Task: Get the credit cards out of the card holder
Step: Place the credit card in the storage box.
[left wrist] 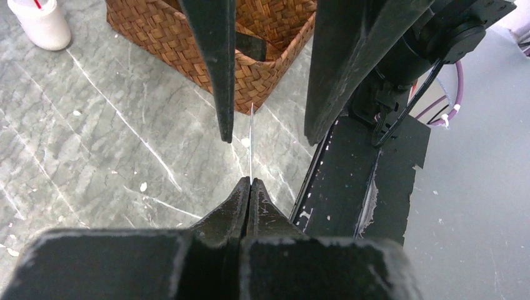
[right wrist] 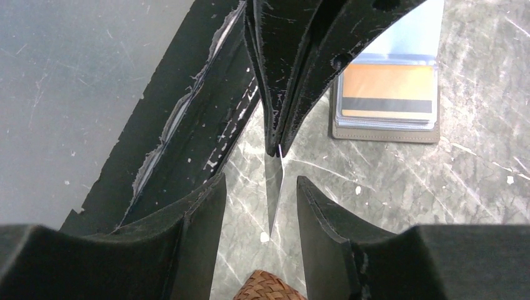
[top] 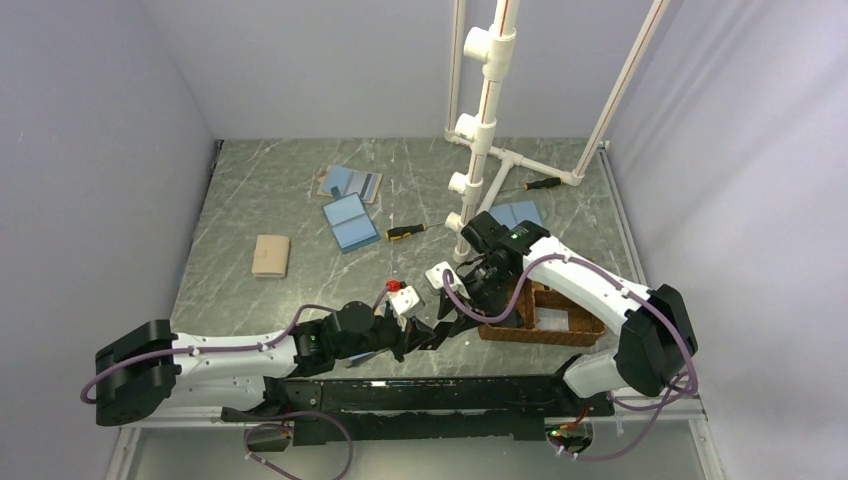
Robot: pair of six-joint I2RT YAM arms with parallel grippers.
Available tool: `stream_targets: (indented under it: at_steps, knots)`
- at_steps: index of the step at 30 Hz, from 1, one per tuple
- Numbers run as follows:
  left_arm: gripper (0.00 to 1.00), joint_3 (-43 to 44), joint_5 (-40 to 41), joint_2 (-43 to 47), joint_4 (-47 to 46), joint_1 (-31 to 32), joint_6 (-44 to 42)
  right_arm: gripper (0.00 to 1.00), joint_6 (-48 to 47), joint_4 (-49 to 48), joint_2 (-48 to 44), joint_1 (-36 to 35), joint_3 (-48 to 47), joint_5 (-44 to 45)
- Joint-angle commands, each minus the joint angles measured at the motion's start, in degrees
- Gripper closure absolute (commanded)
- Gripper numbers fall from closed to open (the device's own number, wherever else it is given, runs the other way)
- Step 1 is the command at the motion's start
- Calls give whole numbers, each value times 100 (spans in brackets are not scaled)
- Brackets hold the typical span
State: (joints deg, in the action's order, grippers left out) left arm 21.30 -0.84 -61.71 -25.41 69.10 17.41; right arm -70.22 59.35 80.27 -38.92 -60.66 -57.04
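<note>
Pinches one card [left wrist: 251, 140] in the left gripper [left wrist: 250, 182], fingers pressed together on its near edge, the card thin and seen edge-on from both wrists; holds it out above the table [left wrist: 94, 144], just short of the tray [left wrist: 262, 81]; sets the right gripper [right wrist: 261, 180] opposite, tip to tip with the left, jaws spread to either side of the card with a gap showing at each face, so touching nothing as far as can be told; leaves the holder [right wrist: 384, 134] lying open and flat on the table near the meeting grippers, apart from both, with an orange card [right wrist: 387, 84] bearing a dark stripe in its pocket, perhaps with more stacked beneath, though cannot tell how many; reads as a hand-over midway: one card out of the holder, offered from left to right, likely bound for the tray; calls next for closing the right jaws squarely on the card's free half, clear of the left fingertips, and only then for easing the left open; needs a straight, gentle squeeze, since a thin card gripped off-centre may bow or twist out; leaves at least the orange card to draw out of the holder afterwards.
</note>
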Motion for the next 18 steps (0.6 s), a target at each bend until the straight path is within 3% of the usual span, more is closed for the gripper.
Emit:
stream_targets:
  at_steps: [1,6,8,10,13,15,18]
  knots:
    - [100,178,137,12,-446,66,-202,53,171,-302,31,16,46,-141]
    - [100,175,159,85,-431,77,-206,63,191,-308,108,-5,44,-125]
    - [100,158,218,149,-421,82,-211,77,114,-209,159,-26,3,-115]
    - [100,126,284,214,-421,83,-189,97,-41,-29,225,-34,-67,-114]
    - [98,102,487,307,-316,86,-75,100,-331,306,247,-33,-209,-22]
    - [80,89,727,408,-152,86,96,100,-536,631,225,-16,-348,163]
    - [45,29,949,759,249,85,340,100,-854,1211,159,182,-625,466]
